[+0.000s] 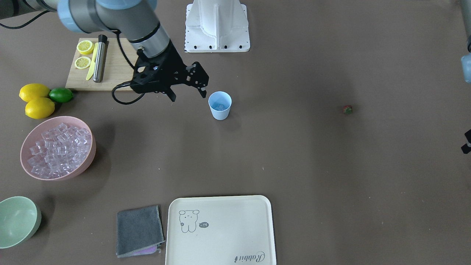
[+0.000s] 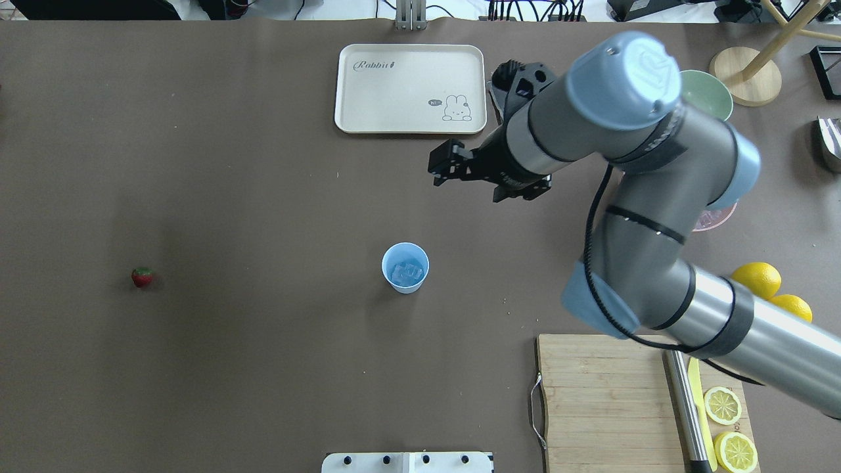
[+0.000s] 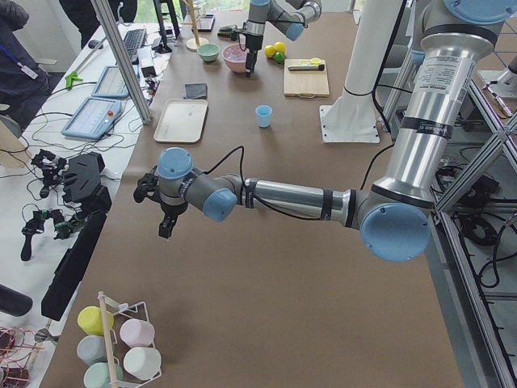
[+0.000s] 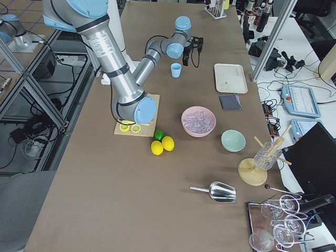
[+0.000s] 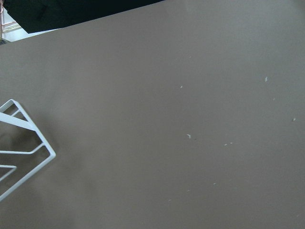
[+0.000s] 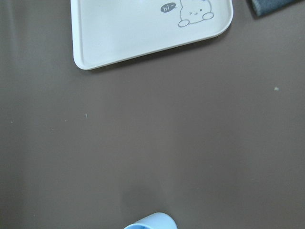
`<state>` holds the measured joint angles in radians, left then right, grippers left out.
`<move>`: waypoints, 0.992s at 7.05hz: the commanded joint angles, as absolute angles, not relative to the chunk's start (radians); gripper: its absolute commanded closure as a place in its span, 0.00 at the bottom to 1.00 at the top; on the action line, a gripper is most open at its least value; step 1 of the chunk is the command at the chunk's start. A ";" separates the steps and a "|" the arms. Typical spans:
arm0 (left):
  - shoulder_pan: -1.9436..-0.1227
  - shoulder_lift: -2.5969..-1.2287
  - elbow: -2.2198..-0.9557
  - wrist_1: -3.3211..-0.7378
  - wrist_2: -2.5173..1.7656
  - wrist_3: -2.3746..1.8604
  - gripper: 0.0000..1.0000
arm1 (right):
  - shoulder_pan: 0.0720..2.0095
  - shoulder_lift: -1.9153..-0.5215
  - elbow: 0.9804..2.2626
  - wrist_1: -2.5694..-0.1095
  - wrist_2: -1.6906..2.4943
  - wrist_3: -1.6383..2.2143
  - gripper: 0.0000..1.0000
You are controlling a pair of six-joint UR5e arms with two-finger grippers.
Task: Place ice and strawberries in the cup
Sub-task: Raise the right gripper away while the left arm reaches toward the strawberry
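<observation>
- My right gripper (image 1: 187, 95) hangs raised above the table (image 1: 294, 165) near the cup (image 1: 220, 105), touching nothing. Its jaws are spread wide and nothing is between them.
- The cup stands upright near the middle of the table with a few cubes of ice (image 2: 407, 270) already inside. There is bare surface all round it.
- The rest of the ice fills the pink bowl (image 1: 92, 149), which sits well to the robot's right of the cup, near the lemons (image 1: 36, 101) and the lime (image 1: 61, 95).
- The strawberry (image 1: 347, 109) lies alone on the robot's left half, well apart from the cup, with open table between the two.
- The cutting board (image 1: 110, 79) sits under my right arm, back toward the base.
- The tray (image 1: 220, 200) and the folded cloth (image 1: 140, 230) sit at the operators' edge, well apart from the cup.
- My left gripper (image 3: 161, 214) hangs over bare table, well down the left end. Its wrist view catches the table's edge and a corner of a white wire rack (image 5: 33, 129). Its jaws are spread wide.
</observation>
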<state>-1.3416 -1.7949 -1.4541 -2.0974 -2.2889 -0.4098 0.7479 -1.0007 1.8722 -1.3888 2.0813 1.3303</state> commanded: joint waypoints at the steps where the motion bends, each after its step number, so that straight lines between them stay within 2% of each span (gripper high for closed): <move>1: -1.191 -1.627 -1.613 -2.356 -2.229 -0.592 0.02 | 0.937 -1.102 1.876 -1.384 2.259 1.130 0.01; 3: -0.986 -1.424 -1.844 -2.433 -2.014 -0.811 0.02 | 1.008 -1.160 1.867 -1.385 2.281 1.028 0.01; 5: -0.751 -1.382 -1.905 -2.431 -1.775 -0.915 0.02 | 1.009 -1.173 1.865 -1.384 2.279 1.022 0.01; 7: -0.631 -1.381 -1.892 -2.431 -1.686 -0.948 0.02 | 1.008 -1.183 1.873 -1.381 2.278 1.025 0.01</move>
<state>-0.7038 -1.3844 -1.8951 -2.4297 -1.7393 -0.9275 1.0082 -1.1773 1.8700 -1.3823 2.2784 1.0241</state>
